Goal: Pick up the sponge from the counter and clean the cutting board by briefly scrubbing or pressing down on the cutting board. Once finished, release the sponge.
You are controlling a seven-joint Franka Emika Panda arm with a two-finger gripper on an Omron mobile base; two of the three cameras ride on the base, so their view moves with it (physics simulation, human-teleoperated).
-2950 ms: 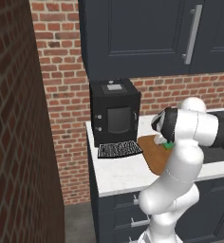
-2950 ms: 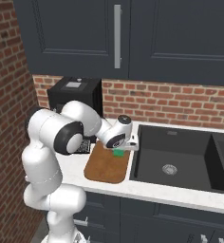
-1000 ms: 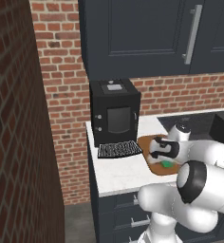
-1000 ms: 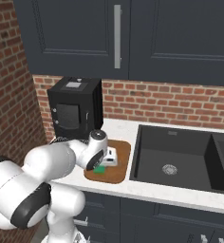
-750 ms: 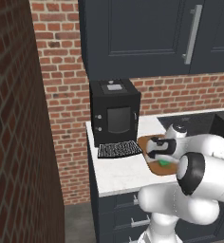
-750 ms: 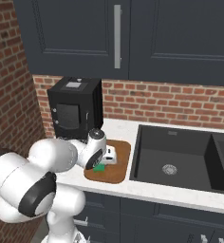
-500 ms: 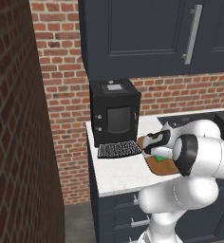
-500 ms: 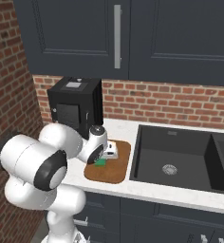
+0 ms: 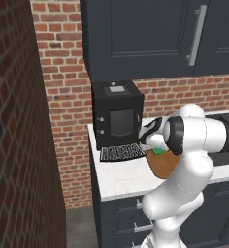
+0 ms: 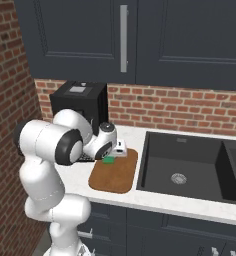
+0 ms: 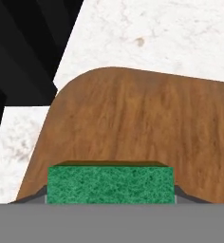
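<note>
Red brick wall and dark navy cabinets stand behind the white surface, which carries a black box-shaped appliance at the back, a black ribbed mat in front of it, and a dark sink on the other side. Between mat and sink lies the brown cutting board.

The gripper is over the far end of the board, near the edge toward the appliance. The sponge sits between its fingers; in the hand view the green face fills the space just in front of the camera, and the wood of the board is directly behind it. The same green block is seen in the right base view under the hand, and from the other side at the board's edge. So the gripper is closed on the sponge, with the jaws about as wide as the sponge itself.

As for progress, I judge that picking up is done, because the sponge is off the surface and in the grasp. It is at the board or very close above it; whether it presses the wood I cannot tell. What is left, as I see it, is to finish the scrubbing or pressing, and then to open the fingers and let the sponge go.
</note>
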